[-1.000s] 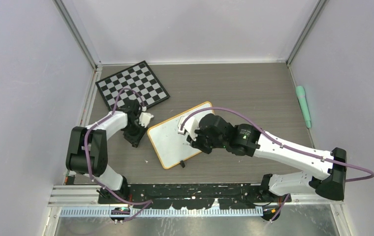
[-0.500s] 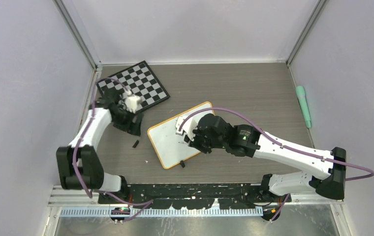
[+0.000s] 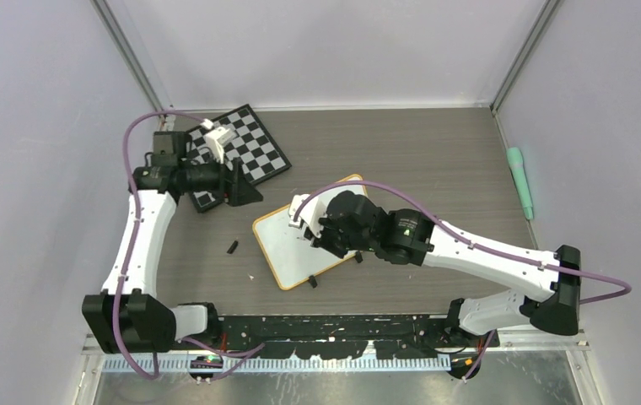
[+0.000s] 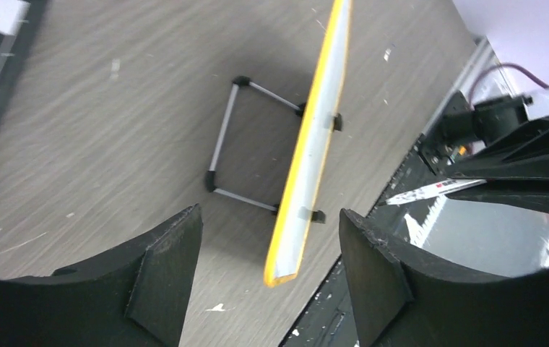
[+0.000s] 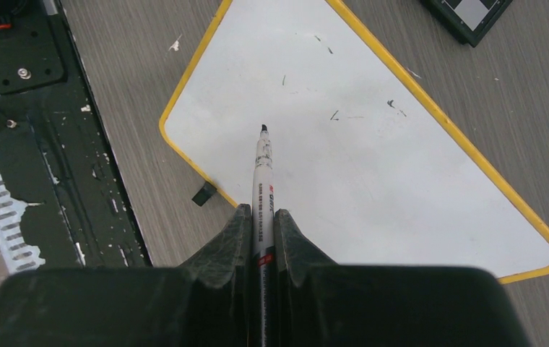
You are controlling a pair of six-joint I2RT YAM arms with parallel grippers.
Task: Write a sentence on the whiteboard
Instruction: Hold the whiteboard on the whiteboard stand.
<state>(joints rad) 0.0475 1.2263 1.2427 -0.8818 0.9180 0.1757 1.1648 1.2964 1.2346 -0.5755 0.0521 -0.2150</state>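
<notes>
The whiteboard (image 3: 277, 245) lies at the table's middle, white with an orange-yellow rim. In the right wrist view the whiteboard (image 5: 373, 144) carries only a few small black flecks; no sentence shows. My right gripper (image 3: 317, 234) is over the board, and in its wrist view the right gripper (image 5: 262, 214) is shut on a white marker (image 5: 263, 173) whose black tip points at the board's near-left part. My left gripper (image 3: 245, 191) is open and empty, raised left of the board by the chessboard. In the left wrist view the left gripper (image 4: 268, 220) faces the whiteboard (image 4: 320, 130) edge-on.
A black-and-white chessboard (image 3: 254, 145) lies at the back left. A small black piece (image 3: 233, 247) lies on the table left of the board. A green pen-like object (image 3: 519, 181) lies at the far right. A wire stand (image 4: 221, 144) sits under the board.
My left arm has lifted and swung back from the board's left edge toward the chessboard, leaving the small black piece on the table. My right gripper with the marker has shifted slightly left.
</notes>
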